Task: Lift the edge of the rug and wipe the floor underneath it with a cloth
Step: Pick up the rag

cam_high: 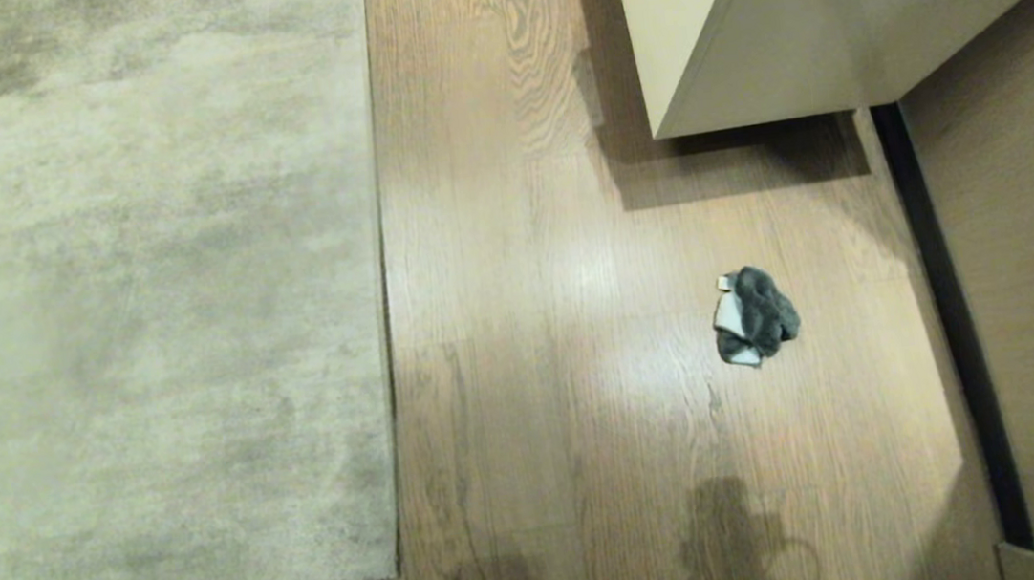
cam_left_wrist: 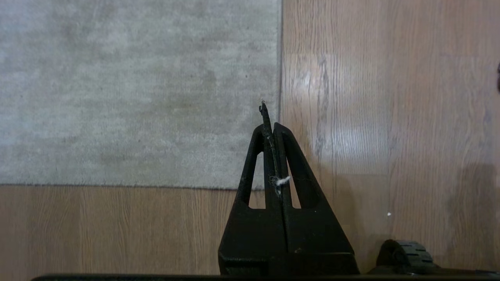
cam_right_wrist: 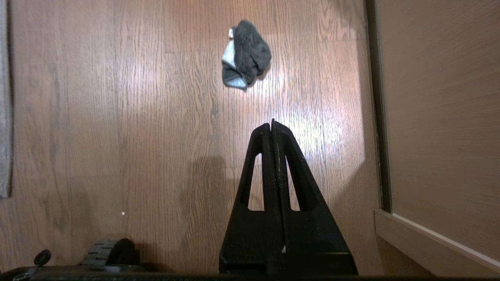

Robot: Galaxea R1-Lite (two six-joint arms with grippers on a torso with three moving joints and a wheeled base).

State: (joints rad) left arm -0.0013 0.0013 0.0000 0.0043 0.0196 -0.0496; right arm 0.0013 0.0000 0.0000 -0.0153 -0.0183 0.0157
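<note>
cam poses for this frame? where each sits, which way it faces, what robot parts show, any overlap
Head: on the head, facing down at the rug edge, floor, cloth and a cream cabinet; no arm shows.
Left wrist: behind the shut left gripper, facing down at the rug corner.
Right wrist: behind the shut right gripper, facing down at the cloth.
Shared: head and right wrist both show the cloth.

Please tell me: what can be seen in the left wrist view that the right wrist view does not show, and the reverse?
Only the left wrist view shows the shut left claw above the rug corner, with white lint on its fingers.

Only the right wrist view shows the cloth, crumpled on the floor ahead of the shut right claw, and a wooden panel beside it.

Both show the wood-grain floor and part of the rug.
</note>
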